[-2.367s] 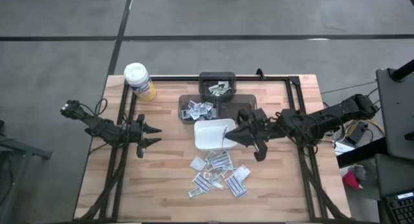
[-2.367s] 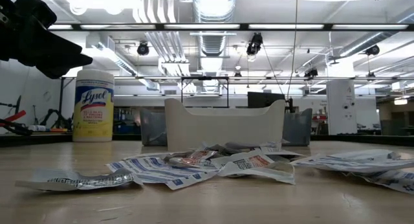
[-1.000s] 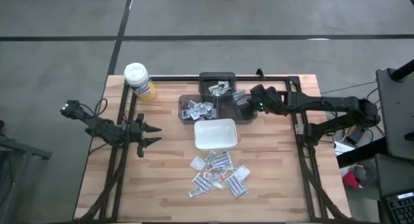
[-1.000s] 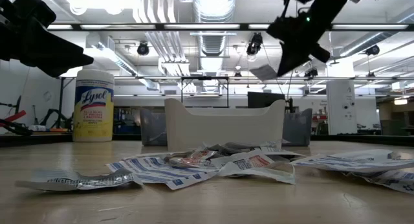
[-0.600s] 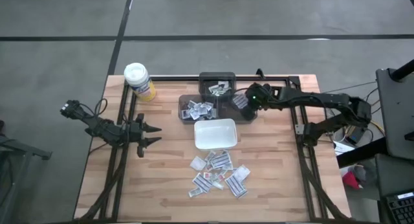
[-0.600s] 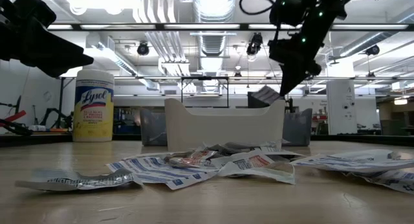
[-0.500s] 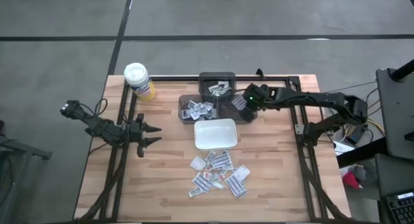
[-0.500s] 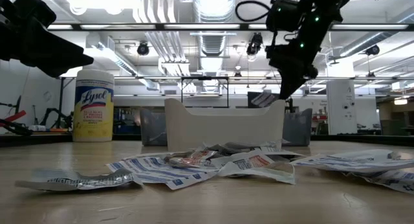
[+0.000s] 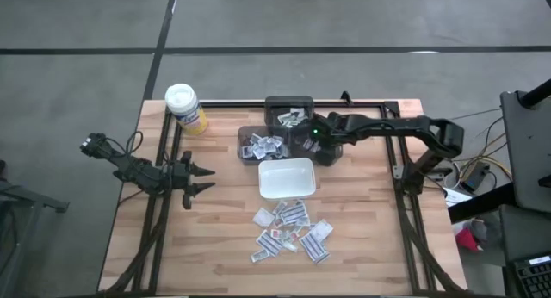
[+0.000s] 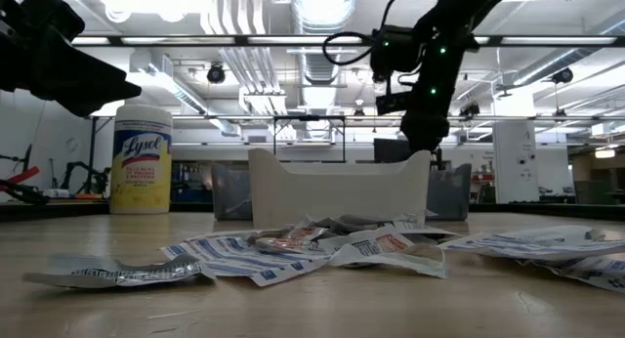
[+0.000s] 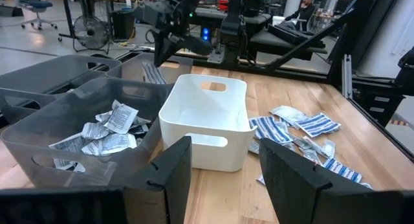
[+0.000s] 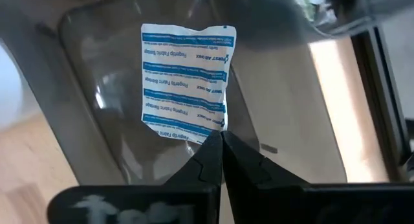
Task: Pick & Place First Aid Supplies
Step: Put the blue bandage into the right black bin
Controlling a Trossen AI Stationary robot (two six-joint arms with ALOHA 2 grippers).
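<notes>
You are looking at a wooden tabletop point(image 9: 215, 238) carrying loose packets point(image 9: 291, 231), a white dish point(image 9: 286, 178), grey bins point(image 9: 252, 134) and a yellow canister point(image 9: 185, 108).

A robotics lab or workshop — exposed ceiling ducts point(image 10: 322, 6), strip lights point(image 10: 293, 40), equipment-laden workbenches point(image 11: 259, 30) and a floor fan point(image 11: 90, 33) behind a wooden test table point(image 9: 224, 238) — with a person point(image 11: 309, 4) seated beyond.

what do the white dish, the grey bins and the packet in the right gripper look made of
White dish: probably matte moulded plastic, with smooth rounded corners and cut-out handles.
Grey bins: translucent smoky plastic; packets show through the walls.
Packet held by the right gripper: seemingly coated paper or foil, crinkled, with blue print.
</notes>
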